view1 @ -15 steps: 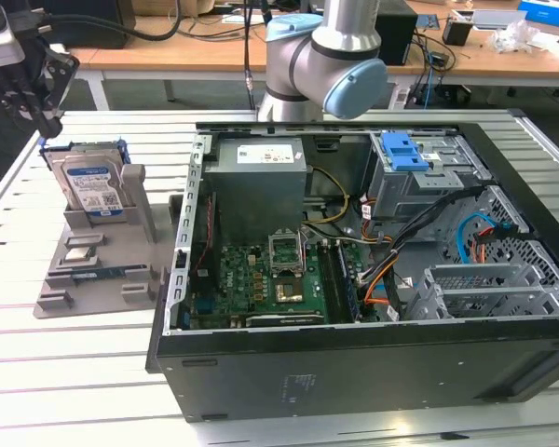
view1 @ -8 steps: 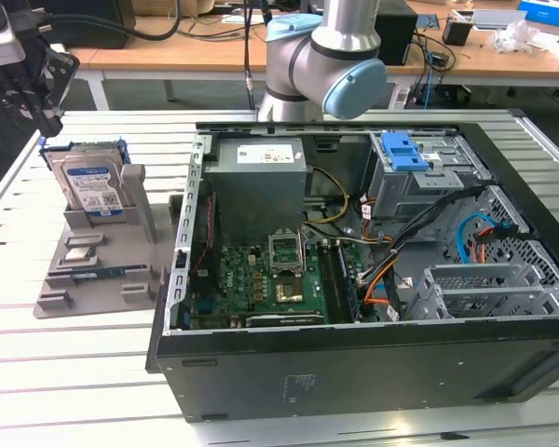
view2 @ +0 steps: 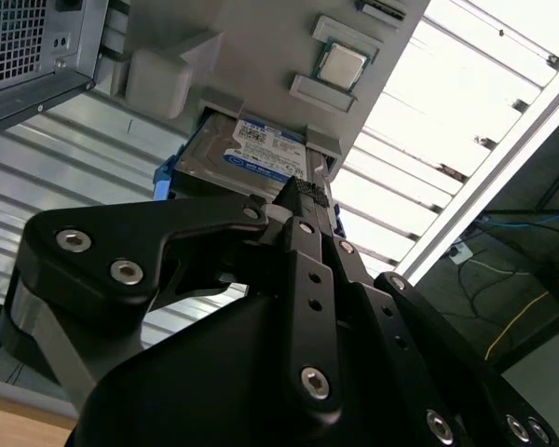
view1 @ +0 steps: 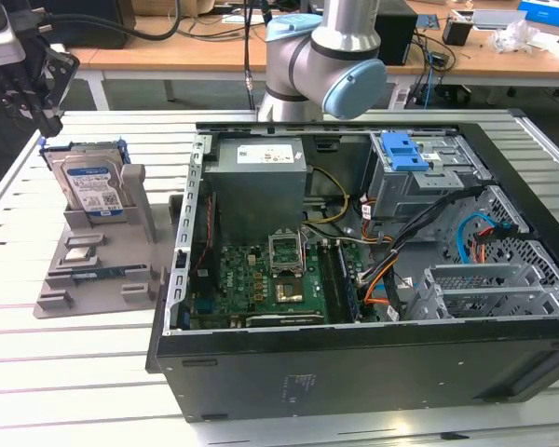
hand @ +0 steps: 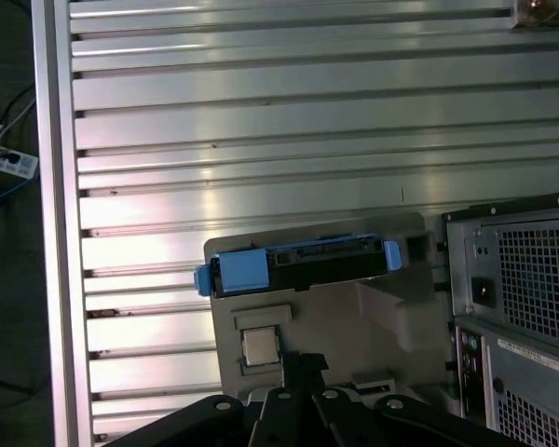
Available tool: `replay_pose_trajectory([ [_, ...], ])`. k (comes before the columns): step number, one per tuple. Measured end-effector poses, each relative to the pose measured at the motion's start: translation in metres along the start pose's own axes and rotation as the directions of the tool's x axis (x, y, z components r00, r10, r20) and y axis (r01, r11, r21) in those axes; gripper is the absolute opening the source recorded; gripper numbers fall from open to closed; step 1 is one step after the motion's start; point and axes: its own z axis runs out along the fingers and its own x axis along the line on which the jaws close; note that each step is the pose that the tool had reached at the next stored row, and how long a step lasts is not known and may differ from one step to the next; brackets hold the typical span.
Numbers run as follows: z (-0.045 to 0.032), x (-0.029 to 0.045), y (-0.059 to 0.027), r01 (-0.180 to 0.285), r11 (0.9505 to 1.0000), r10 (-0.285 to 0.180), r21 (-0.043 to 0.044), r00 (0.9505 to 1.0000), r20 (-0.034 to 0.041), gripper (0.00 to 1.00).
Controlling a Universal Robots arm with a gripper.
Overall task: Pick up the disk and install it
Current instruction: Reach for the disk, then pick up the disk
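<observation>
The disk (view1: 91,186), silver with a blue-and-white label and blue rails, stands upright in a slot of the grey holder (view1: 107,265) on the table, to the exterior view's left of the computer case. Both wrist views show the disk (view2: 261,154) (hand: 298,265) in its slot. My gripper (view1: 37,93) hangs in the air above the disk, a little to the exterior view's left, and is not touching it. Its black fingertips (view2: 303,193) sit together, shut with nothing between them.
The open computer case (view1: 354,354) lies on the slatted table with a motherboard (view1: 261,279), a grey power supply (view1: 259,182) and a silver drive cage with a blue latch (view1: 405,149). A processor chip (hand: 259,346) rests on the holder. The arm's base (view1: 307,56) stands behind the case.
</observation>
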Motion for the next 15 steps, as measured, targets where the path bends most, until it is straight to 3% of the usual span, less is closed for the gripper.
replay_pose_trajectory([
  [4,0.0000,0.0000,0.0000,0.034,0.9994,-0.034,-0.0008,0.9994,-0.0014,0.11],
  [5,0.0000,0.0000,0.0000,0.080,0.9968,-0.080,-0.0020,0.9968,-0.0034,0.11],
  [8,0.0000,0.0000,0.0000,0.142,0.9899,-0.142,-0.0037,0.9898,-0.0059,0.11],
  [15,0.0000,0.0000,0.0000,0.240,0.9709,-0.240,-0.0057,0.9708,-0.0099,0.11],
])
